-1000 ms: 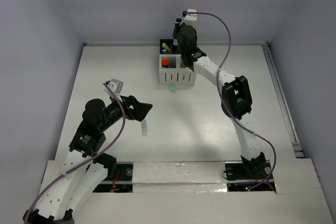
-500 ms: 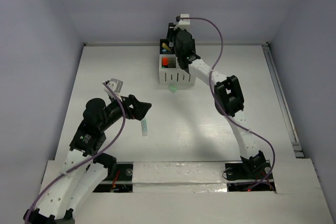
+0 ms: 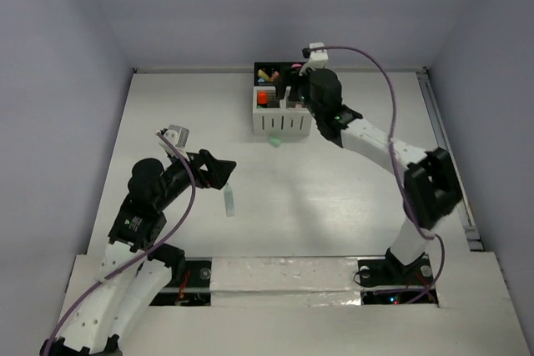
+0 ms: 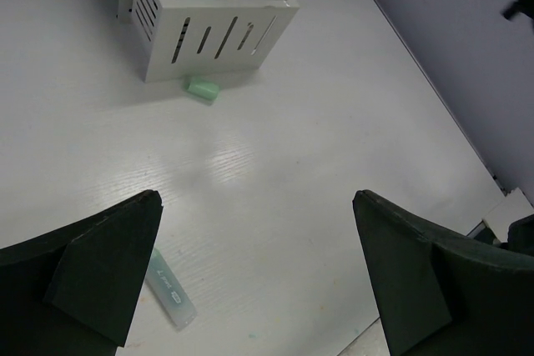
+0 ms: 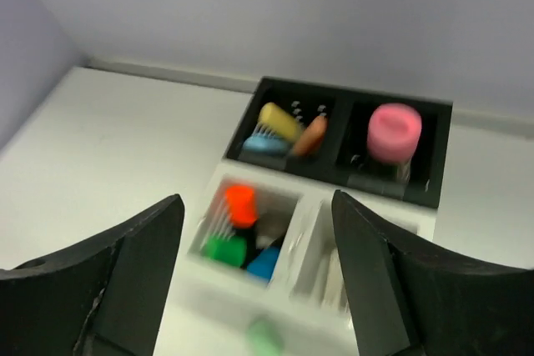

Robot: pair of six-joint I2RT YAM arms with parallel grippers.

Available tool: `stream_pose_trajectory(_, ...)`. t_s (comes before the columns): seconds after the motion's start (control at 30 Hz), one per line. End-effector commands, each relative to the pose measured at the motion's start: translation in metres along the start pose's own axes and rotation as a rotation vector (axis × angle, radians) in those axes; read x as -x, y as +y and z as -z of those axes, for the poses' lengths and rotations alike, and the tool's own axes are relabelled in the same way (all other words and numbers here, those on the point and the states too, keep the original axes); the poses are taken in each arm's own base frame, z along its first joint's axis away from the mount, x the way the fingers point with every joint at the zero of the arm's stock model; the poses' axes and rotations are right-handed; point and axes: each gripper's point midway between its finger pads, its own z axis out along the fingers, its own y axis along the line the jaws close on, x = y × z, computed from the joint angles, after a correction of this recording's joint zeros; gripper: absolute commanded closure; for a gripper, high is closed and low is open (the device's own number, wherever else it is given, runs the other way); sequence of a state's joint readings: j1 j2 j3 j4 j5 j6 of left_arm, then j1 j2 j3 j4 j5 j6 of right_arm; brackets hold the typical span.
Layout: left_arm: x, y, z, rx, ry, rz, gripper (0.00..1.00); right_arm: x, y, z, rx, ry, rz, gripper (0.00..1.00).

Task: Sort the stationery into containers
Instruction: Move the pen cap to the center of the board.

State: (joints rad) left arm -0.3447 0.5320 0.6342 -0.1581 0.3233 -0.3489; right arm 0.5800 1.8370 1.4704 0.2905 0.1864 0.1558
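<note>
The containers are one organizer (image 3: pixel 282 122) at the table's back: two white slatted compartments (image 5: pixel 219 179) in front, two black ones (image 5: pixel 439 156) behind. Bright markers (image 5: pixel 240 204) stand in the left white one. Yellow, blue and orange highlighters (image 5: pixel 279 121) fill the left black one, and a thick pink object sits in the right black one. My right gripper (image 5: pixel 257 202) hovers open and empty above the organizer; this view is blurred. My left gripper (image 4: pixel 257 198) is open and empty over the table. A pale green highlighter (image 4: pixel 171 293) lies by its left finger, and a small green eraser (image 4: pixel 202 88) lies before the organizer.
The eraser (image 3: pixel 274 142) and the pale highlighter (image 3: pixel 229 202) are the only loose items on the white table (image 3: pixel 334 189). Walls close the table in at the back and both sides. A rail (image 3: pixel 446 156) runs along the right edge.
My right gripper has opened and drawn back toward the front from over the black compartments, its elbow swinging right. The left arm has shifted slightly left.
</note>
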Motion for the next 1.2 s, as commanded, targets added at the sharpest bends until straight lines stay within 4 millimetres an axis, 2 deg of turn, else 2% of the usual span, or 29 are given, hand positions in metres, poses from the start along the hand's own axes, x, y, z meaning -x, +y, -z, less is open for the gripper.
stream_pose_trajectory(0.0, 0.011, -0.001, 0.000, -0.009, -0.044, -0.017, 0.01, -0.037, 0.018, 0.061, 0.030, 0.102, -0.178, 0.21)
stream_pose_trajectory(0.07, 0.010, -0.002, 0.000, -0.015, -0.039, -0.016, 0.01, -0.058, 0.025, 0.081, 0.027, 0.139, -0.179, 0.20)
stream_pose_trajectory(0.1, 0.010, -0.002, -0.001, -0.015, -0.035, -0.015, 0.01, -0.081, 0.019, 0.087, 0.014, 0.191, -0.167, 0.19)
stream_pose_trajectory(0.13, 0.010, -0.002, -0.001, -0.020, -0.035, -0.017, 0.01, -0.097, 0.025, 0.093, 0.038, 0.247, -0.155, 0.18)
stream_pose_trajectory(0.23, 0.009, -0.003, -0.001, -0.024, -0.033, -0.016, 0.01, -0.137, 0.025, 0.101, 0.027, 0.345, -0.168, 0.18)
stream_pose_trajectory(0.37, 0.009, -0.003, 0.000, -0.025, -0.031, -0.015, 0.01, -0.171, 0.027, 0.101, 0.022, 0.409, -0.198, 0.18)
stream_pose_trajectory(0.43, 0.009, -0.004, 0.000, -0.029, -0.032, -0.016, 0.01, -0.190, 0.022, 0.096, -0.014, 0.444, -0.195, 0.18)
stream_pose_trajectory(0.47, 0.009, -0.002, 0.000, -0.023, -0.034, -0.015, 0.01, -0.189, 0.020, 0.089, -0.039, 0.441, -0.198, 0.18)
stream_pose_trajectory(0.5, 0.010, -0.002, -0.001, -0.023, -0.034, -0.015, 0.01, -0.204, 0.018, 0.086, -0.058, 0.472, -0.195, 0.18)
stream_pose_trajectory(0.6, 0.009, -0.003, -0.001, -0.028, -0.031, -0.015, 0.01, -0.211, 0.020, 0.071, -0.068, 0.468, -0.200, 0.17)
stream_pose_trajectory(0.63, 0.008, -0.003, -0.001, -0.029, -0.028, -0.014, 0.01, -0.226, 0.021, 0.069, -0.075, 0.494, -0.189, 0.17)
stream_pose_trajectory(0.83, 0.008, -0.003, -0.001, -0.031, -0.027, -0.015, 0.01, -0.242, 0.009, 0.049, -0.166, 0.488, -0.168, 0.22)
stream_pose_trajectory(1.03, 0.008, -0.003, -0.002, -0.032, -0.025, -0.016, 0.01, -0.261, 0.001, 0.042, -0.211, 0.512, -0.143, 0.26)
stream_pose_trajectory(1.17, 0.008, -0.003, -0.002, -0.034, -0.024, -0.016, 0.01, -0.267, 0.011, 0.039, -0.210, 0.510, -0.102, 0.34)
